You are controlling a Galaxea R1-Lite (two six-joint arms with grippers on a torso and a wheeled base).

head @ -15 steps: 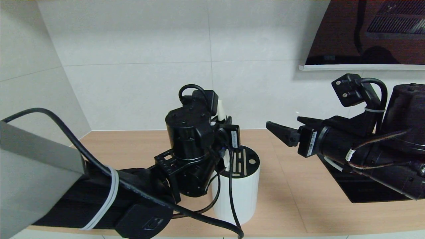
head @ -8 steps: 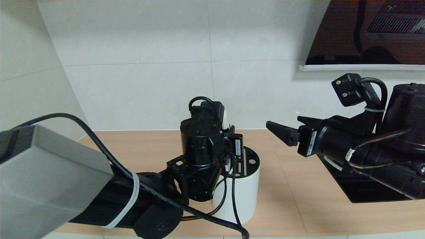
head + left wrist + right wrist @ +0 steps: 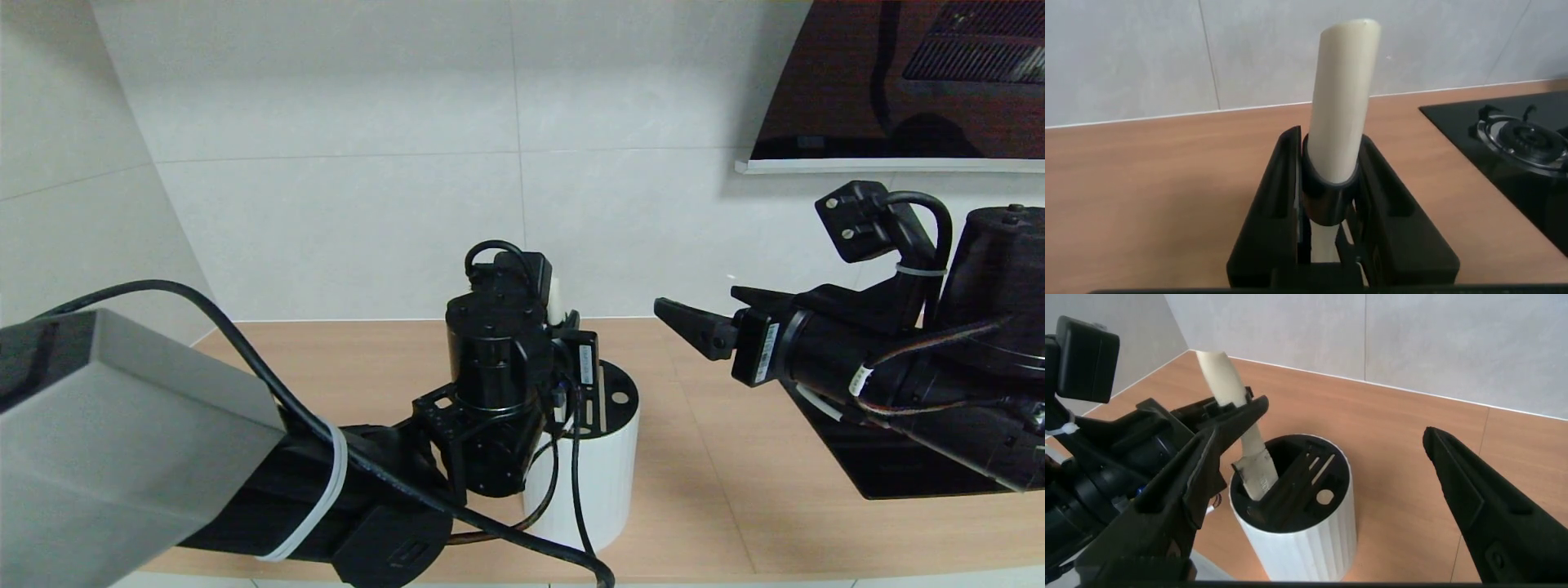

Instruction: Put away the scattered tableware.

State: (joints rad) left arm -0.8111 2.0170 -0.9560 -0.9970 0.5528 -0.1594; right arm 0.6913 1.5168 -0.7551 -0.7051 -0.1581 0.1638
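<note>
One cream-handled utensil (image 3: 554,298) stands nearly upright, handle end up, over the white holder (image 3: 584,474) near the counter's (image 3: 718,490) front edge. The left gripper (image 3: 571,339) is on it. The right gripper (image 3: 710,314) hangs spread wide above bare counter, cooktop (image 3: 898,469) at the right edge. Left wrist view: fingers (image 3: 1282,196) are opening on both sides of the handle. Right wrist view: the utensil leans slightly, lower end in the holder's slotted top.

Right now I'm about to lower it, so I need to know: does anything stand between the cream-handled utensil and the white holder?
Nothing visible does. The cream-handled utensil, between the opening fingers of the left gripper, has its lower end right at the slotted top of the white holder. The right gripper is off to the side.
</note>
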